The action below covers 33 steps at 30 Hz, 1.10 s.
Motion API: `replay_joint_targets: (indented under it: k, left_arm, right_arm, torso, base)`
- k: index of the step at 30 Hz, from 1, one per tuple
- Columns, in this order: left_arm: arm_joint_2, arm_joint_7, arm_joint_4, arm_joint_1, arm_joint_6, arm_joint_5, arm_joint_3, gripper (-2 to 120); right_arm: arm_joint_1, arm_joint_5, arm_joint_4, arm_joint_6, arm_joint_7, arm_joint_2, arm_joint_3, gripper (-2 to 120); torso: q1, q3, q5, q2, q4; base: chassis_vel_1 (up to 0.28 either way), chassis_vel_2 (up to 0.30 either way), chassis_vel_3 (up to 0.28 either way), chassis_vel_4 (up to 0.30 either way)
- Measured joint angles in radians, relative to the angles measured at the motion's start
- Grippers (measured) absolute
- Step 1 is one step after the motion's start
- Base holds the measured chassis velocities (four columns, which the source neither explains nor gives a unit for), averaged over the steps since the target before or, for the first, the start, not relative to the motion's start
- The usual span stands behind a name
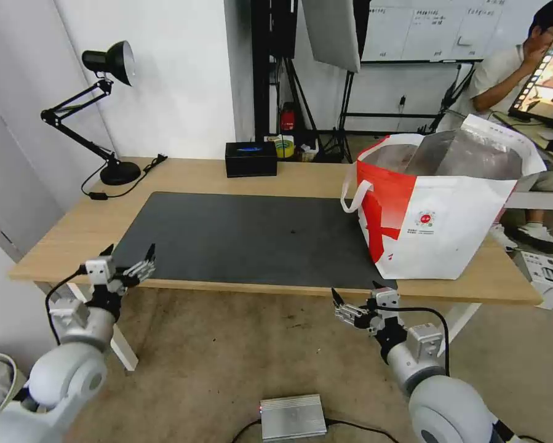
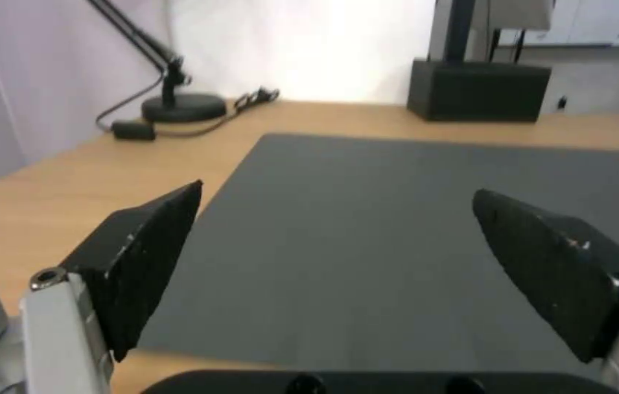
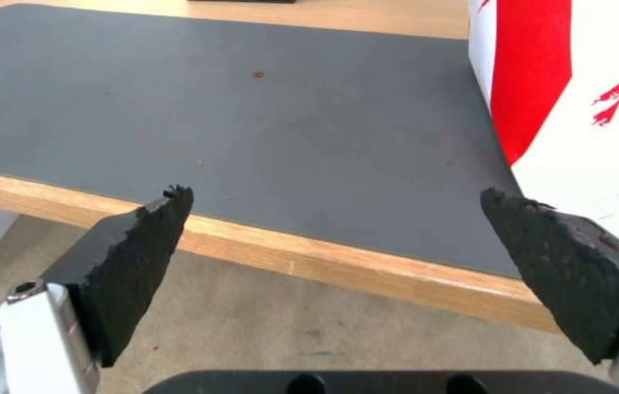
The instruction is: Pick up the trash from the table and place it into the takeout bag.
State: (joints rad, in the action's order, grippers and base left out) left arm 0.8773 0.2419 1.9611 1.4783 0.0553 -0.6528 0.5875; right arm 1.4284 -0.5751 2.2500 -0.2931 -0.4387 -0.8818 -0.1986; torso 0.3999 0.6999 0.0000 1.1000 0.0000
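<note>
Upright takeout bag (image 1: 436, 203) at table's (image 1: 190, 175) right end, mouth upward, both grippers' fingers spread, empty.

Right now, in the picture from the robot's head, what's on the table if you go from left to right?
Black desk lamp → black box → red-and-white takeout bag.

head: high, looking down at table (image 1: 184, 178) | wrists: low at near edge, facing across mat (image 2: 412, 219)
</note>
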Motion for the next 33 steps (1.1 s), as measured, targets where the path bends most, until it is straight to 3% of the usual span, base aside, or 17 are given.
replay_joint_targets:
  k: [8, 18, 33]
  left_arm:
    - [0.027, -0.026, -0.008, 0.057, -0.002, 0.029, 0.016, 100]
    - [0.034, -0.034, -0.038, 0.056, -0.030, 0.051, -0.009, 100]
    - [0.032, -0.031, -0.033, 0.044, -0.011, 0.026, -0.005, 100]
  right_arm:
    - [0.000, 0.000, 0.000, 0.000, 0.000, 0.000, 0.000, 100]
    - [0.000, 0.000, 0.000, 0.000, 0.000, 0.000, 0.000, 100]
    - [0.000, 0.000, 0.000, 0.000, 0.000, 0.000, 0.000, 100]
  torso:
    - [0.000, 0.000, 0.0000, 0.000, 0.0000]
    - [0.000, 0.000, 0.0000, 0.000, -0.0001]
    - [0.000, 0.000, 0.0000, 0.000, -0.0001]
  base:
    - [0.000, 0.000, 0.000, 0.000]
    - [0.000, 0.000, 0.000, 0.000]
    - [0.000, 0.000, 0.000, 0.000]
